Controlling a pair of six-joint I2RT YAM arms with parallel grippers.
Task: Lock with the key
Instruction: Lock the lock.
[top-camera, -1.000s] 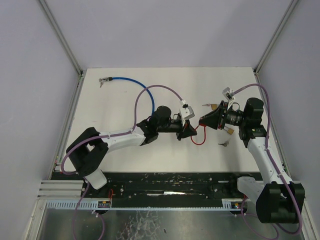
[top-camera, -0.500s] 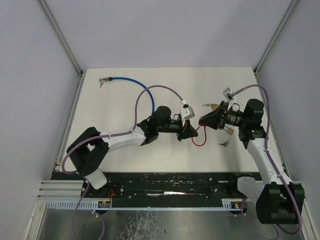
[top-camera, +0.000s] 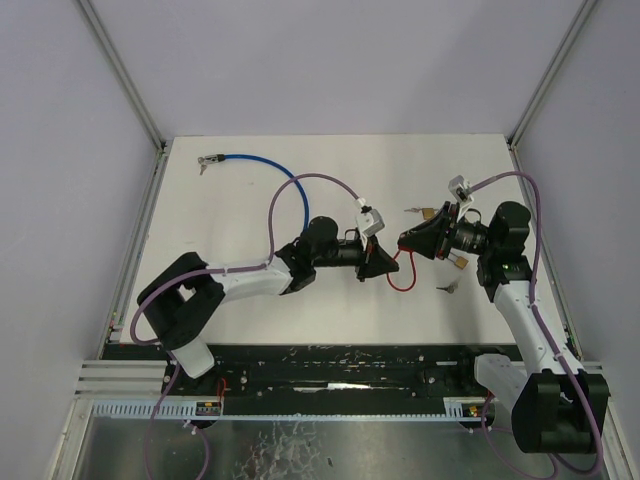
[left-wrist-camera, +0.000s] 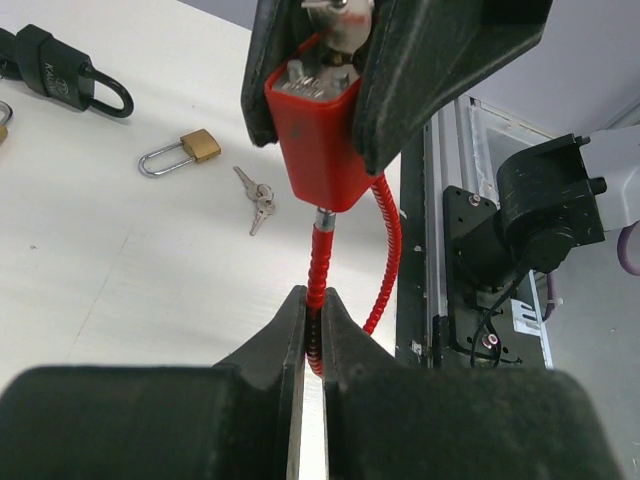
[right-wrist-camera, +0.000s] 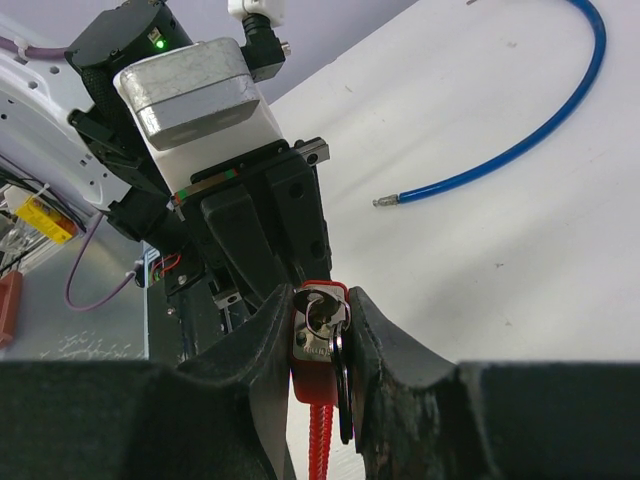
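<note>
Between the two arms hangs a red cable lock. My right gripper is shut on its red body, one finger on each side. A silver key on a ring sits at the body's end face between those fingers, and a dark second key hangs beside it. My left gripper is shut on the red ribbed cable just below the body. The rest of the cable hangs in a loop above the table.
A blue cable lock curves across the far left of the table. Near the right arm lie brass padlocks and a loose pair of keys. The left wrist view also shows a black padlock.
Both arms have shifted only slightly. Both grips are unchanged.
</note>
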